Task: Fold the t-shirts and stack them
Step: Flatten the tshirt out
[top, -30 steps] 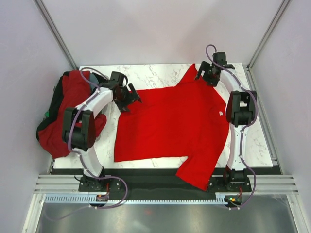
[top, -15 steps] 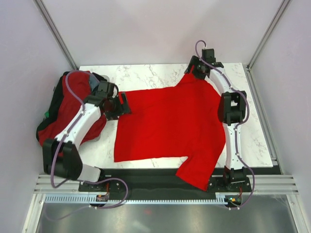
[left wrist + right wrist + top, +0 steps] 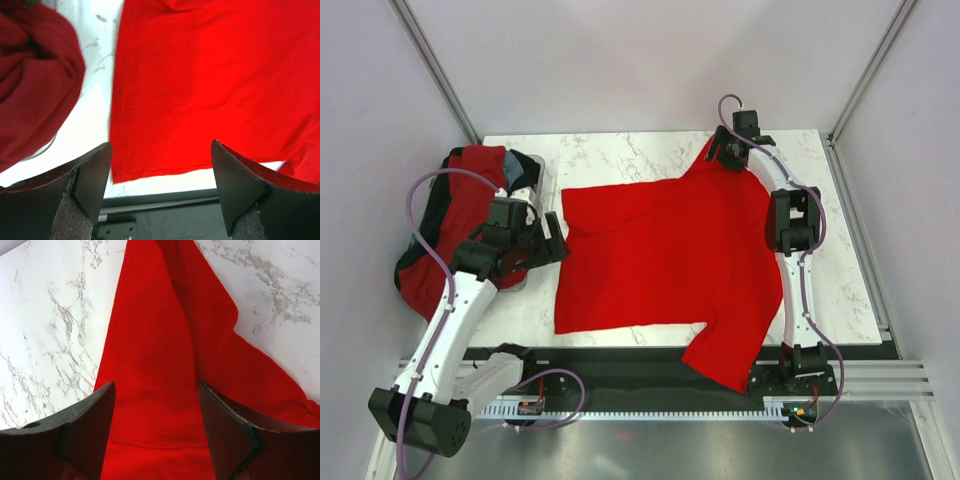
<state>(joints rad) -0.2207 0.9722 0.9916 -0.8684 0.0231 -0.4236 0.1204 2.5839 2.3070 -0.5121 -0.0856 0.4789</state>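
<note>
red shirt (image 3: pixel 670 250) lies flat on the table (image 3: pixel 620 150); left pincer (image 3: pixel 157 150) released near the left edge, right pincer (image 3: pixel 156 390) closing on a sleeve (image 3: pixel 165 315).

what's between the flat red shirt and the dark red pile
Only bare marble table, in the left wrist view; the left fingers hover above it.

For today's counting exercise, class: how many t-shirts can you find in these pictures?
2 for certain: a bright red t-shirt spread flat on the table, and a dark red t-shirt bunched in the clear bin at the left. That heap may hide more.
</note>
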